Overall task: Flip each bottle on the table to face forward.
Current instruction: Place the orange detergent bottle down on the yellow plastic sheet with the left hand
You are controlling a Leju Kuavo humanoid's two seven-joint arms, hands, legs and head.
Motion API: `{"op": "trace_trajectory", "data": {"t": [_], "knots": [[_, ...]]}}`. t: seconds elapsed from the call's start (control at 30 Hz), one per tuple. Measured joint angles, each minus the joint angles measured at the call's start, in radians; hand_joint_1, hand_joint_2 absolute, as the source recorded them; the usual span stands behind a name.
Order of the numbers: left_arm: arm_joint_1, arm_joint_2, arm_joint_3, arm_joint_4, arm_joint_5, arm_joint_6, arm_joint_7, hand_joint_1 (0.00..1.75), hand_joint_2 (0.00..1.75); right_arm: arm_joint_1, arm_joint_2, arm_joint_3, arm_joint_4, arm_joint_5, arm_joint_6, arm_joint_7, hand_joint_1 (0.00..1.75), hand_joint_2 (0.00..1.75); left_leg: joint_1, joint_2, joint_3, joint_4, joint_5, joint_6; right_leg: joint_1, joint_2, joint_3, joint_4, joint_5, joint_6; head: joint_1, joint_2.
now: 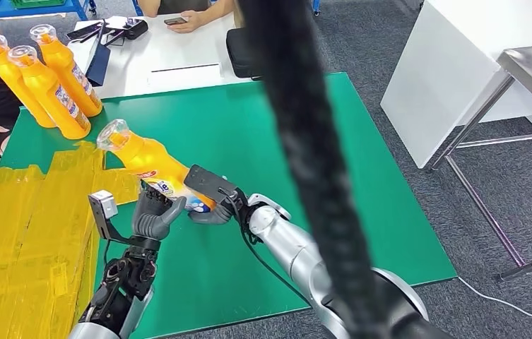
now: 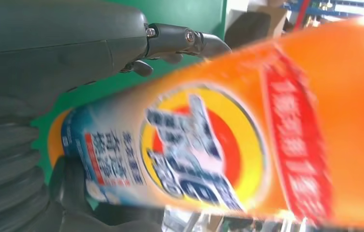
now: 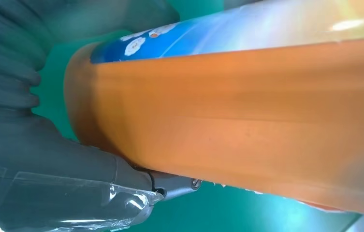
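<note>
An orange bottle [image 1: 151,161] lay tilted left of centre in the head view, cap toward the upper left, body held between both hands above the green mat [image 1: 263,127]. The left hand [image 1: 155,214] supported the bottle from the lower left with fingers open; the right hand [image 1: 210,201] gripped it from the right, thumb [image 3: 122,176] pressed on the plain orange side. The left wrist view showed the printed label [image 2: 194,145]. Three upright orange bottles [image 1: 51,78] stood at the upper left, beside yellow packaging [image 1: 22,233]. Turning the bottle well probably required both hands to share the load until the label faced forward.
</note>
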State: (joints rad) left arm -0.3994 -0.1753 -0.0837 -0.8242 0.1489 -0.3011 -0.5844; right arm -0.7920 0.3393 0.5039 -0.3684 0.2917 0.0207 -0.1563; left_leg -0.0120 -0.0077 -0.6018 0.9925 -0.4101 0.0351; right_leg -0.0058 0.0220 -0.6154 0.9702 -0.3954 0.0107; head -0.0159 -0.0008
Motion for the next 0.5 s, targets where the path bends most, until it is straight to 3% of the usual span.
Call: {"op": "trace_trajectory", "data": {"t": [0.5], "knots": [[0.042,-0.007,-0.035,-0.073,0.009,-0.005,0.03,0.0,1.75,-0.017,-0.009,0.0,0.024,0.021,-0.003,0.028,1.75,1.75,0.0,0.0,0.0,0.0,0.0,0.0,0.0,0.0,0.0,0.0,0.0,0.0,0.0,0.0]]}}
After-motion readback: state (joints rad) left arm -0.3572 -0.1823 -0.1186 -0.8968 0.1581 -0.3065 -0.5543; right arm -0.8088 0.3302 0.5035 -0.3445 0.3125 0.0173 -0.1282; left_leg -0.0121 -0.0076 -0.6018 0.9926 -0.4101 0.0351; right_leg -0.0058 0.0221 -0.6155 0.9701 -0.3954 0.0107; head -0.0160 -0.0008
